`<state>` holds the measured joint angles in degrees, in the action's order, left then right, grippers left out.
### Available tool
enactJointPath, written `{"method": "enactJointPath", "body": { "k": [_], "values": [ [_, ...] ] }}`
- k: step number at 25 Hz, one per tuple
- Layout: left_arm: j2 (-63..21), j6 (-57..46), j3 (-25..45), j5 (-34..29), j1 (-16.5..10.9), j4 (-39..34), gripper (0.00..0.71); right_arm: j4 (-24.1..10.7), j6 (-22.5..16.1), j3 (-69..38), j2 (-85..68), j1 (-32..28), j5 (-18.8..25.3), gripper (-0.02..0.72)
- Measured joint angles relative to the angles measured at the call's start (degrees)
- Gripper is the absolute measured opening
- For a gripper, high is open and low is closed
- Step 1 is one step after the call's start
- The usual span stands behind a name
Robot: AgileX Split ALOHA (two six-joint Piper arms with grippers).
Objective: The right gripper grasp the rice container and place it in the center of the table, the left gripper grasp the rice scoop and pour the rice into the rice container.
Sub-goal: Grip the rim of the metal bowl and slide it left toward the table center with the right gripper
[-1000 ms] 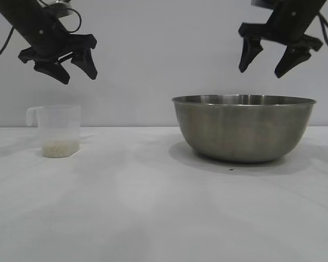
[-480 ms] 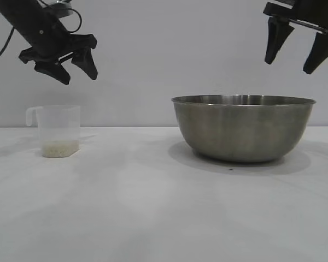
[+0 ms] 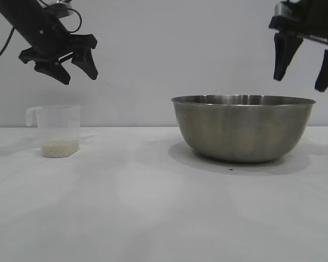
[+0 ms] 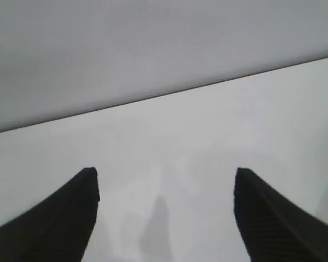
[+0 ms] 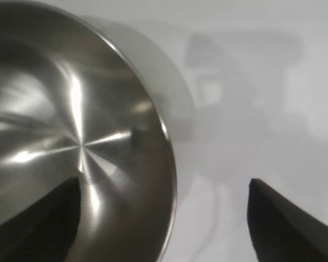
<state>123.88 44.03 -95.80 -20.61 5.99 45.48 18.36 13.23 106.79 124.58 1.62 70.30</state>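
My right gripper (image 3: 305,73) hangs above the right edge of the rice container (image 3: 243,130), fingers spread wide, pointing down, holding nothing. In the right wrist view one finger sits over the inside of the bowl and the other over the table outside, so the rim (image 5: 167,136) runs between them. The bowl stands on the table (image 3: 153,207), right of centre.

Handling, as I judge it: steel bowl, rigid, no give, smooth and slick, thin rolled rim. Probably light for its width since it looks empty, but wide, so a one-sided pinch will want to tip or pivot. The wall curves, so the only real hold is the rim and upper wall, one finger inside, one outside, seated well down past the roll. Sliding it over may be safer than lifting it high.

My left gripper (image 3: 65,63) is parked above the rice scoop (image 3: 58,130), jaws apart, empty, well clear of it. The scoop stands upright at the table's left with rice (image 3: 60,147) low in the bottom. Thin plastic, light, slightly flexible; it tips easily. Take it across the body or by the loop handle (image 3: 31,115), and squeeze gently.
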Motion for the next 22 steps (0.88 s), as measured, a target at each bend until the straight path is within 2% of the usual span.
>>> {"method": "enactJointPath", "body": {
  "k": [10, 11, 12, 17, 18, 19, 22],
  "values": [
    [0.0, 0.0, 0.0, 0.0, 0.0, 0.0, 0.458, 0.7, -0.1, 0.0, 4.8, 0.0, 0.0, 0.589],
    [0.0, 0.0, 0.0, 0.0, 0.0, 0.0, 0.458, 1.1, -0.1, 0.0, 5.2, 0.0, 0.0, 0.534],
    [0.0, 0.0, 0.0, 0.0, 0.0, 0.0, 0.458, 1.4, -0.1, 0.0, 5.3, 0.0, 0.0, 0.531],
    [0.0, 0.0, 0.0, 0.0, 0.0, 0.0, 0.458, 1.6, -0.1, 0.0, 5.4, 0.0, -0.1, 0.148],
    [0.0, 0.0, 0.0, 0.0, 0.0, 0.0, 0.458, 1.6, -0.1, 0.0, 5.4, 0.0, -0.1, 0.104],
    [0.0, 0.0, 0.0, 0.0, 0.0, 0.0, 0.458, 1.7, -0.1, 0.0, 5.4, 0.0, -0.1, 0.083],
    [0.0, 0.0, 0.0, 0.0, 0.0, 0.0, 0.458, 1.8, -0.1, 0.0, 5.4, 0.0, -0.1, 0.090]
  ]
}}
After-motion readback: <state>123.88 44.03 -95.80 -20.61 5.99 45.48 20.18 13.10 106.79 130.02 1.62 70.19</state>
